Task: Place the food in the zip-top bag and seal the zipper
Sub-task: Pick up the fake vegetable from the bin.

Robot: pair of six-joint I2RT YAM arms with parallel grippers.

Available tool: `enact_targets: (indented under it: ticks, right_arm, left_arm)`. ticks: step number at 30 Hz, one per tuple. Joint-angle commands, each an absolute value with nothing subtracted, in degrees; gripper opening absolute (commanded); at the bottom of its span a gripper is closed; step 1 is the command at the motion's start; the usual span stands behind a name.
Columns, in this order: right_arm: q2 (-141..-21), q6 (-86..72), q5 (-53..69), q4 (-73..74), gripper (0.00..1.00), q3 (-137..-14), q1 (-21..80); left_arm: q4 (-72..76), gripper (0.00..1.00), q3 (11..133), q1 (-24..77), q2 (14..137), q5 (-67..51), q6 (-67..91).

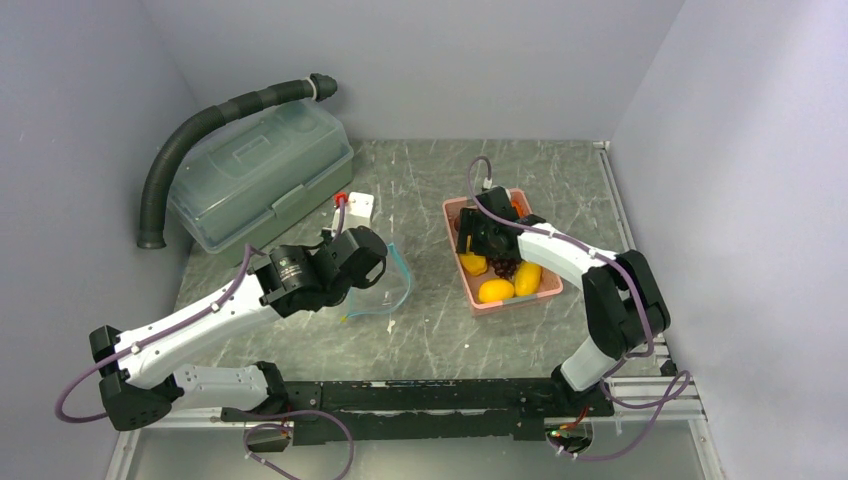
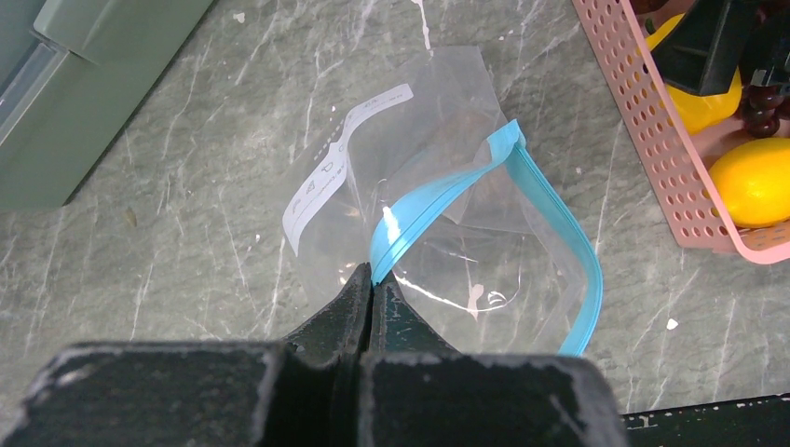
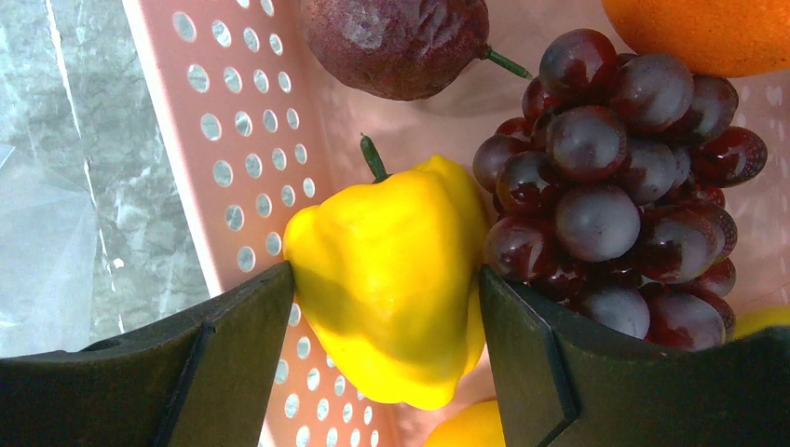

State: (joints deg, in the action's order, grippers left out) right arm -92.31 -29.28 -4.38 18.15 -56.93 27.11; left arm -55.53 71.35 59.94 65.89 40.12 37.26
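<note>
At the far left a black ribbed hose (image 1: 200,125) curves over a green-grey lidded box (image 1: 260,175); neither has a part in the job. Next comes the left pincer (image 2: 371,279); its jaws are pressed fully together on one end of the teal zipper (image 2: 438,198), pinching the strip where it meets the clear plastic. The bag (image 2: 438,112) hangs from this pincer above the tabletop (image 1: 420,330) between the box and the pink basket (image 3: 233,140), its mouth gaping in a loop and its white label (image 2: 326,177) turned up. The film looks thin, limp and slippery, so the stiffer zipper strip is the sensible place to hold it; a grip on the bare plastic would likely slide or crumple.

Further right, all the food sits in the basket. The right pincer (image 3: 387,275) reaches down among it, jaws spread wide with one on each side of a yellow fruit (image 3: 373,233) that lies against the perforated wall; the pads seem to be just at its flanks, though I cannot say for sure that they press on it, and it does not look lifted. The fruit appears light, hard and smooth; across its broad middle is the safest hold. Beside it are the grapes (image 3: 615,186), knobbly and awkward; a dark reddish fruit (image 3: 391,37) and an orange (image 3: 708,28) lie beyond.
</note>
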Motion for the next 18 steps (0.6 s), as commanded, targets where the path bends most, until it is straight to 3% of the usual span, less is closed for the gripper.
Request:
enact_targets:
  ticks: [1,6,11,18]
  right_arm:
    - [-95.6,-27.9,-5.9,21.0,0.76,-56.3,27.3]
    - [-96.5,-27.5,-8.0,21.8,0.79,-56.3,27.3]
    - [-95.1,-27.2,-6.1,20.1,0.88,-54.9,27.3]
    - [-95.2,-27.5,-5.8,20.0,0.82,-54.9,27.0]
  left_arm:
    - [-55.2,0.0,73.2,59.7,66.1,40.0,37.5]
    - [-55.2,0.0,73.2,59.6,66.1,39.9,37.6]
    - [-55.0,0.0,73.3,59.6,66.4,39.7,37.5]
    - [-55.2,0.0,73.4,59.6,66.5,39.7,37.4]
